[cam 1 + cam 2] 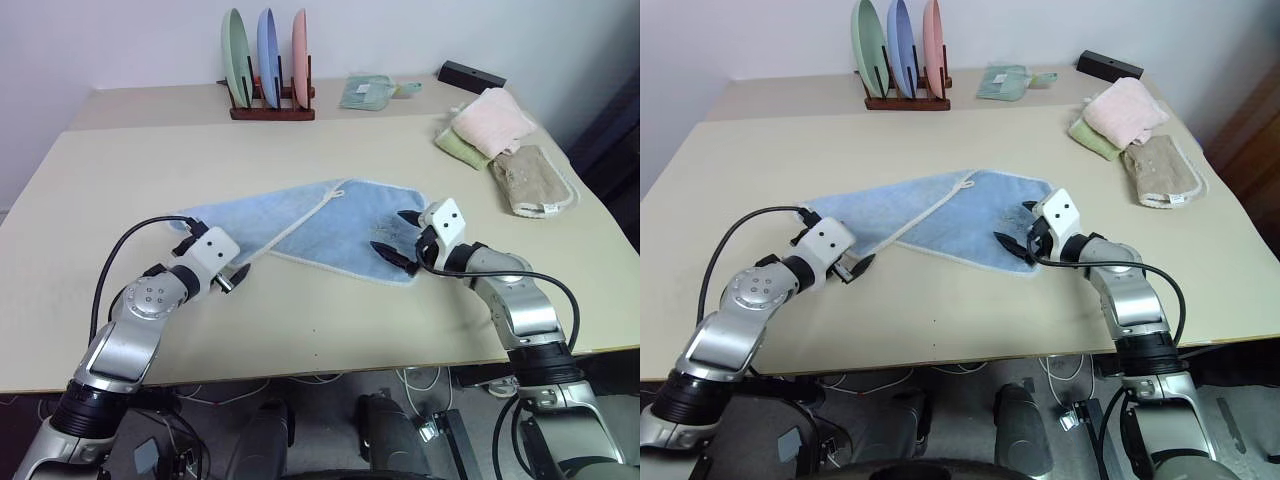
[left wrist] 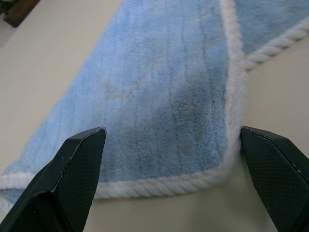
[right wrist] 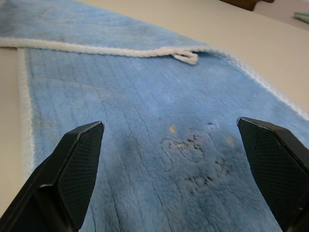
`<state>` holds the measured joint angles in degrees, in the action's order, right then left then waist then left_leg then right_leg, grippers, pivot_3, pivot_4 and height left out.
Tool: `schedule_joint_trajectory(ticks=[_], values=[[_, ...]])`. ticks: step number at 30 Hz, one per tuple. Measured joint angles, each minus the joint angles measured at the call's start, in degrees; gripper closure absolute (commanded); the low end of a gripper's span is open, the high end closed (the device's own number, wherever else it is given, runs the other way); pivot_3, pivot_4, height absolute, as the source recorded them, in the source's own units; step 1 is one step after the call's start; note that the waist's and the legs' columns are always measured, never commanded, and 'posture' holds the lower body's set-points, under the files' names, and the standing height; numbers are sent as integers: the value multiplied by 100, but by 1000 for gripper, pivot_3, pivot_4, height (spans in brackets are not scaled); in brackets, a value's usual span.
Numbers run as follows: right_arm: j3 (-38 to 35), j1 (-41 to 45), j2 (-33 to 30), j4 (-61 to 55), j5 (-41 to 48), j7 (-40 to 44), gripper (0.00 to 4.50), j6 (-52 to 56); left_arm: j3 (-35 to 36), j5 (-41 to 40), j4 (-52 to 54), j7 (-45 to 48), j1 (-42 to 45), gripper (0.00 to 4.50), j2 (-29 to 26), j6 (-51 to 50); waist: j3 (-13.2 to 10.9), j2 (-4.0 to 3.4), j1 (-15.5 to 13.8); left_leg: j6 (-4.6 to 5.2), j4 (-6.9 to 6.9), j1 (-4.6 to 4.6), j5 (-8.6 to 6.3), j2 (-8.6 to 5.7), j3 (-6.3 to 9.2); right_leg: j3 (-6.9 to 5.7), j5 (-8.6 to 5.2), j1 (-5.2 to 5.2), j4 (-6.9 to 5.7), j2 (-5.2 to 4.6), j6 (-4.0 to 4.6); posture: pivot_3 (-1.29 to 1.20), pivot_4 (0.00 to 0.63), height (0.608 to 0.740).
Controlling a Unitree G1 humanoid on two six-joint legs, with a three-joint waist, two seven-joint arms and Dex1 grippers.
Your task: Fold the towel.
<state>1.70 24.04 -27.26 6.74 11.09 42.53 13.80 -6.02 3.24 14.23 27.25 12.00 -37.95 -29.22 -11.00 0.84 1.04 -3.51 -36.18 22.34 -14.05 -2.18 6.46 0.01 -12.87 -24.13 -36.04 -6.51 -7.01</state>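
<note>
The light blue towel (image 1: 330, 222) lies flat in the middle of the table, with one side folded over along a slanting white hem and a small loop (image 3: 186, 56) near its far edge. My left gripper (image 1: 215, 258) is open at the towel's near left corner. In the left wrist view that hemmed corner (image 2: 193, 181) lies between the wide-apart fingers (image 2: 72, 169). My right gripper (image 1: 396, 235) is open low over the towel's near right part, with the blue cloth (image 3: 159, 145) spread between its fingers and nothing held.
A wooden rack (image 1: 270, 108) with green, blue and pink plates stands at the back. A small teal dustpan and brush set (image 1: 368, 92) and a black box (image 1: 470, 74) lie beyond. Folded pink (image 1: 495, 120), green (image 1: 453, 145) and beige (image 1: 535, 180) towels lie at the right. The table's front edge (image 1: 300, 372) is close behind both wrists.
</note>
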Motion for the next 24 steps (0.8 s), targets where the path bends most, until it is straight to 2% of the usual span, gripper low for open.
schedule_joint_trajectory(ticks=[2,3,8,16,21,24], values=[[10,0,3,7,-20,-3,0,-3,0,8,-63,-5,1,1713,19,19,0,0,9,0,1,0,0,0,0,0,0,0,-1,0,0,0,150,740],[10,1,3,7,-22,-8,0,-3,0,23,-99,-11,-6,2395,29,28,0,0,9,0,1,0,0,0,0,0,0,0,-1,0,0,0,150,740],[10,0,0,-25,-22,-19,0,14,11,124,-227,-26,-49,4482,30,90,0,0,-1,0,0,1,0,0,0,0,0,-1,0,0,0,0,150,740],[20,112,-64,-183,-48,-27,0,92,275,208,-151,-120,-234,4482,-32,227,0,-1,15,0,2,2,0,0,0,0,0,-4,0,0,0,0,150,740],[232,944,-537,587,-752,-80,0,-445,1348,32,518,-229,-981,4482,-56,741,-2,-2,8,0,4,6,0,2,-3,3,0,-15,0,-1,1,0,150,740],[362,1357,-554,1194,-1064,-157,0,-785,1757,-87,670,-205,-1181,4482,-64,853,-2,-1,-1,0,3,6,0,0,-6,3,0,-11,2,-2,1,0,150,740]])
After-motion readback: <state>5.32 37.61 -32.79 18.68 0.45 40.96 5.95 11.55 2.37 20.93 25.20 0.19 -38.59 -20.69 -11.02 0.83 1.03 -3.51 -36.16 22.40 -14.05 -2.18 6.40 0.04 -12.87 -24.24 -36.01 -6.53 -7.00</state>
